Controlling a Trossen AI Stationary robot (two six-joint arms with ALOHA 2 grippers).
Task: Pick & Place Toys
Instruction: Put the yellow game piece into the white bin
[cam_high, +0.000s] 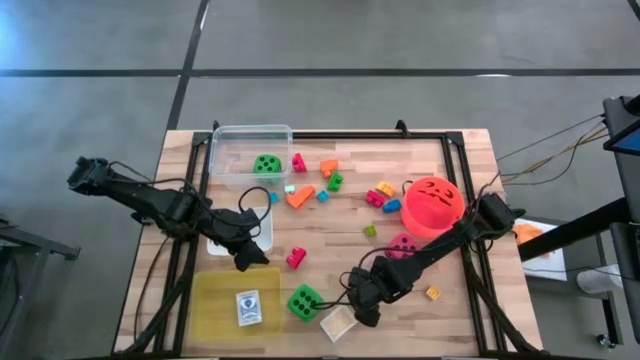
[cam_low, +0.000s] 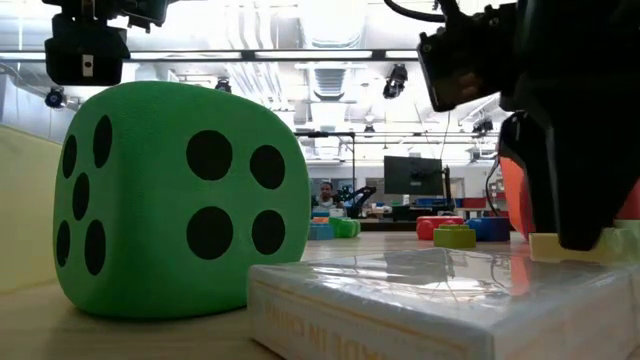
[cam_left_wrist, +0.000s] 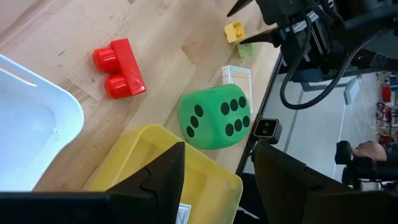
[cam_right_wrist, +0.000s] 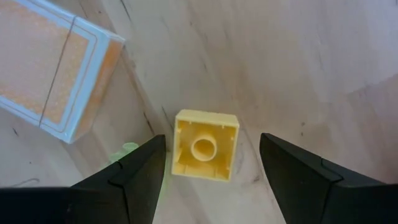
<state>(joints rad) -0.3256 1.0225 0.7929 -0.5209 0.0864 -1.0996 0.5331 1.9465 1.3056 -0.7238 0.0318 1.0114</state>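
A small yellow block (cam_right_wrist: 205, 146) lies hollow side up on the wooden table, and the open fingers of my right gripper (cam_right_wrist: 211, 138) stand on either side of it, pointing down, apart from it. A boxed pack of cards (cam_right_wrist: 50, 74) lies close beside it. The green die (cam_high: 304, 300) rests on the table between that gripper (cam_high: 365, 315) and the yellow tub (cam_high: 215, 320), which holds a card (cam_high: 248, 307). My left gripper (cam_high: 248, 262) hangs open over the yellow tub's far rim with nothing between its fingers. A pink die (cam_high: 400, 243) is partly hidden behind my right arm.
A clear tub (cam_high: 225, 140) at the far left holds a second green die (cam_high: 266, 163). The red-orange bucket (cam_high: 432, 205) stands at the right. Bright blocks (cam_high: 330, 180) lie scattered mid-table, a red one (cam_left_wrist: 119, 67) near the left gripper, an orange one (cam_high: 432, 293) near the right arm.
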